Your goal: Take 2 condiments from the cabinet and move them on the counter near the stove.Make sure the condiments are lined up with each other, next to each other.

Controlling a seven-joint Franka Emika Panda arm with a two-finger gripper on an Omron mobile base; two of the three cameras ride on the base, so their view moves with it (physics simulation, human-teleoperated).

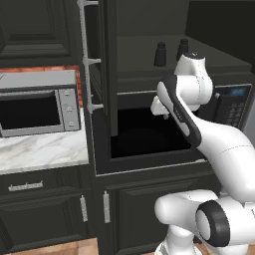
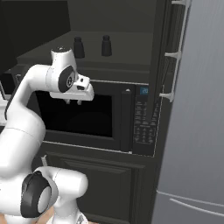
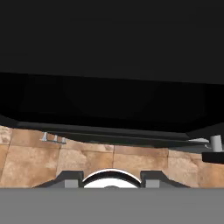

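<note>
Here, you are at the very first step: neither of the two condiments is taken yet. Your claw (image 2: 73, 102) hangs in front of the dark built-in oven (image 2: 83, 114), pointing down, with its fingers spread open and nothing between them. In the hand view the fingertips (image 3: 71, 180) look down at the brown floor tiles (image 3: 87, 162) below the cabinet.

Both condiments stand above the claw and behind it, on the dark shelf (image 1: 209, 62) of the open cabinet (image 1: 107, 74). The left condiment (image 1: 160, 54) is up and a little to the left of the claw, the right condiment (image 1: 182, 49) just beside it, partly hidden by the wrist in the left base view. They stand upright and near each other.

I judge that the next move asks you to raise the claw to the shelf level, turn it to face inward, keep the fingers open, and approach one bottle without knocking its neighbour. The tabletop (image 1: 40, 149) with the microwave (image 1: 40, 102) is far left of the claw.
</note>
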